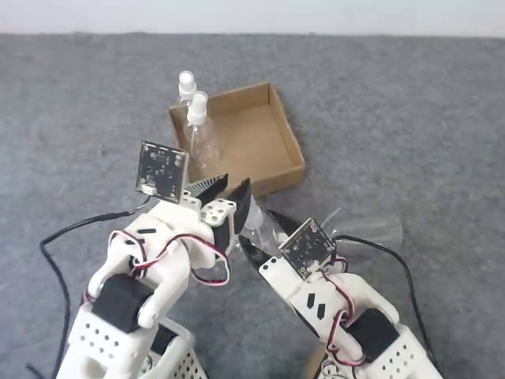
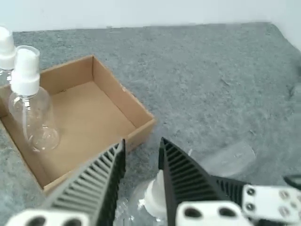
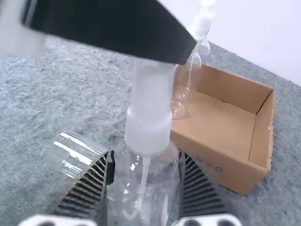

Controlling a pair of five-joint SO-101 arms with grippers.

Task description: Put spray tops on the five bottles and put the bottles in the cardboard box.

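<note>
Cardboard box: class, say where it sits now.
High view: the cardboard box lies on the grey carpet, top centre, two capped bottles standing at its left end.

We find no readable text, number or sign. Small blue print on outer wall of cardboard box [image 3: 207, 164], too small for us to read. Tiny marks on left arm's camera board [image 1: 162, 167] and right arm's camera board [image 1: 309, 245], illegible to us.

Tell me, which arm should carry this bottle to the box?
Right, probably. The right gripper is shut on the bottle, its top sits on it, and the box lies close ahead. The left gripper hangs mostly shut over the top, holding nothing.
</note>
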